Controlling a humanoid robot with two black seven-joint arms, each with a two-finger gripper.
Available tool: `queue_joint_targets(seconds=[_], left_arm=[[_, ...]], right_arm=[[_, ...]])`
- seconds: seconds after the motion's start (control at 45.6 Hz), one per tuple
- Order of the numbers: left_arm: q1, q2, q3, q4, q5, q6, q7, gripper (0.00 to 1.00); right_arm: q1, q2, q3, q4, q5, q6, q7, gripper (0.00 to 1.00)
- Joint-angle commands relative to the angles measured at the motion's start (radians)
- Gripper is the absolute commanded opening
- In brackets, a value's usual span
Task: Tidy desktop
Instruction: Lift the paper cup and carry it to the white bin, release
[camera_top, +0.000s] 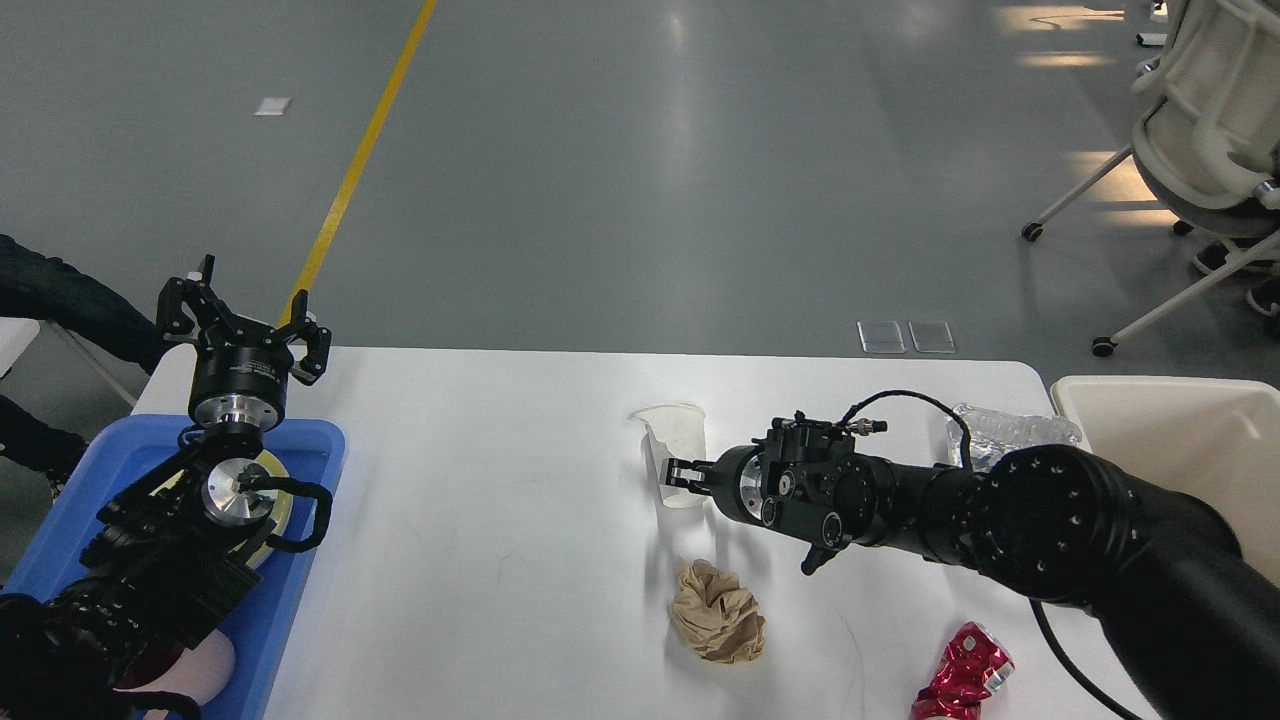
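Observation:
The white desktop (480, 480) fills the lower part of the head view. My right gripper (672, 478) is shut on the lower part of a clear plastic cup (675, 432) near the table's middle and holds it tilted. A crumpled brown paper ball (716, 610) lies just in front of it. A crushed red can (962, 672) lies at the front right. A crushed clear plastic bottle (1015, 430) lies at the back right, partly hidden by my right arm. My left gripper (245, 318) is open and empty above the far end of the blue tray (300, 560).
A cream bin (1180, 440) stands beside the table's right edge. The blue tray on the left holds a round yellowish object (282, 510), mostly hidden by my left arm. A white office chair (1210, 150) stands on the floor at the far right.

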Motion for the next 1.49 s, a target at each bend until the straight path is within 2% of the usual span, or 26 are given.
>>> queue_joint_targets(seconds=[0.0,0.11,0.175,0.46,0.658,0.943,1.271,1.469], left_arm=[[0.0,0.0,0.0,0.001,-0.001,0.0,0.0,0.96],[0.0,0.0,0.0,0.001,0.001,0.0,0.0,0.96],[0.0,0.0,0.0,0.001,-0.001,0.0,0.0,0.96],[0.0,0.002,0.0,0.001,-0.001,0.0,0.0,0.96],[0.0,0.0,0.0,0.001,-0.001,0.0,0.0,0.96],[0.0,0.002,0.0,-0.001,-0.001,0.0,0.0,0.96],[0.0,0.0,0.0,0.001,-0.001,0.0,0.0,0.96],[0.0,0.0,0.0,0.001,-0.001,0.0,0.0,0.96]], right_arm=[[-0.002,0.0,0.001,0.001,-0.001,-0.007,0.001,0.36],[-0.003,0.0,0.003,0.006,-0.001,-0.001,-0.001,0.22],[-0.003,0.0,0.003,0.01,-0.001,0.005,0.001,0.0],[0.011,0.003,0.004,0.016,0.0,0.039,-0.001,0.0],[0.113,-0.021,0.016,0.101,0.0,0.076,-0.001,0.0],[0.327,-0.237,0.053,0.274,0.0,0.172,-0.001,0.0],[0.63,-0.552,0.07,0.314,0.002,0.505,0.001,0.0],[0.64,-0.649,0.046,0.256,-0.001,0.521,-0.006,0.0]])
